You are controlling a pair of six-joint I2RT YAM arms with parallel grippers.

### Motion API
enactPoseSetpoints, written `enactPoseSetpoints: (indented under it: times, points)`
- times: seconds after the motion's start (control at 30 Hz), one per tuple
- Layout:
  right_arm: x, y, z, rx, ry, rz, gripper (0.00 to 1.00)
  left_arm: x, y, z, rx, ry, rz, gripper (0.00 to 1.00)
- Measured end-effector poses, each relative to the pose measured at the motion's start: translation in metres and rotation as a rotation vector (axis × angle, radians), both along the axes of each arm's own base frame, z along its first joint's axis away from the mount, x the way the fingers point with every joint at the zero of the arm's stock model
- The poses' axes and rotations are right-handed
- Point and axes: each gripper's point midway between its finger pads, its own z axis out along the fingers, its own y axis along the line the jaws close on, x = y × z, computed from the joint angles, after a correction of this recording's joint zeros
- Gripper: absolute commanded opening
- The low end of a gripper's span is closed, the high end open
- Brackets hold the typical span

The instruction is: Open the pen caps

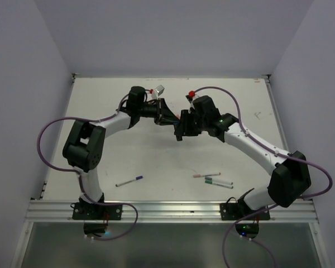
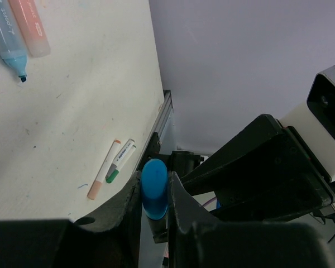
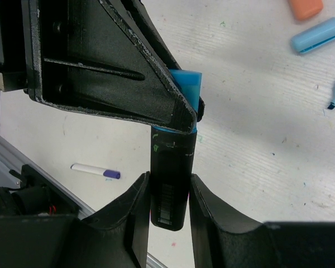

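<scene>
Above the surface (image 1: 156, 156), the left pincer (image 2: 155, 192) pinches a marker's blue cap (image 2: 154, 178) while the right pincer (image 3: 168, 192) clamps its black barrel (image 3: 170, 167), the cap seemingly not yet off; a blue highlighter (image 2: 8, 39) lies uncapped, the purple-capped pen (image 1: 129, 181) and other thin pens (image 1: 206, 175) await opening.

My white-and-black left arm (image 1: 114, 121) and right arm (image 1: 251, 142) bend inward, and their tips meet above the middle of the table. My black two-finger left gripper (image 2: 155, 181) pinches the chunky blue plastic cap (image 2: 154, 201). My black two-finger right gripper (image 3: 168, 190) clamps the black marker barrel (image 3: 170, 162) directly opposite.
</scene>
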Motion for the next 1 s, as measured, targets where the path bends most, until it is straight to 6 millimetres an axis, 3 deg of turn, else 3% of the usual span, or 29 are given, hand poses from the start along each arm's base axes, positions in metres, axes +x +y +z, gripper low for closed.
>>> enactPoseSetpoints:
  times: [0.27, 0.5, 1.0]
  points:
    - [-0.001, 0.007, -0.004, -0.029, 0.008, 0.016, 0.00, 0.003, 0.012, -0.004, 0.085, -0.011, 0.066, 0.00]
    - [-0.004, 0.009, 0.013, -0.146, -0.083, 0.003, 0.00, 0.003, 0.022, 0.007, 0.134, 0.052, 0.171, 0.00]
    - [-0.022, 0.012, -0.002, -0.232, -0.121, 0.060, 0.00, 0.000, 0.036, -0.017, 0.172, 0.173, 0.233, 0.00]
